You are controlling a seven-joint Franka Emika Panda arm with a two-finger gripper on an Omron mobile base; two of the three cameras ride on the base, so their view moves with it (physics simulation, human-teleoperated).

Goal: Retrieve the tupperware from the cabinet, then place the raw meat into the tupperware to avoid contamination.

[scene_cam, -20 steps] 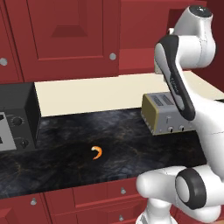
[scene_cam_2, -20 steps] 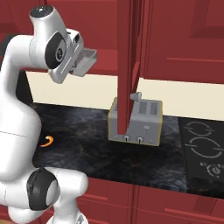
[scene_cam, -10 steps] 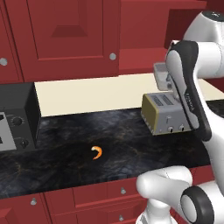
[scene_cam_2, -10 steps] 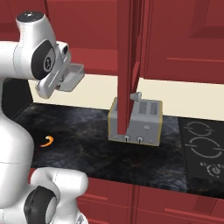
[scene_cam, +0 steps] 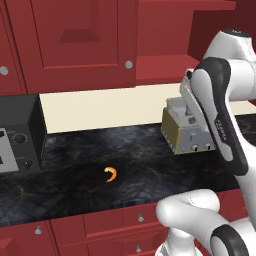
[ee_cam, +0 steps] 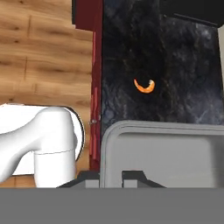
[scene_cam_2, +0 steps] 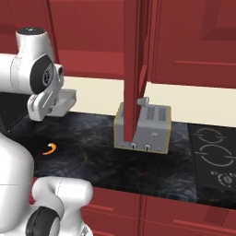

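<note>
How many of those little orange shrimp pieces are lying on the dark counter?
1. The single shrimp lies alone on the dark counter, left of the toaster. The robot's arm blocks part of the counter, so another could be hidden.

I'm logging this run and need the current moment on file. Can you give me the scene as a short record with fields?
hand: holds the tupperware above the counter
tupperware: grey, open-topped, looks empty
raw meat: orange crescent lying on the dark counter, apart from the box
cabinet: door stands open above the toaster
task stage: box retrieved, meat not yet inside
</note>
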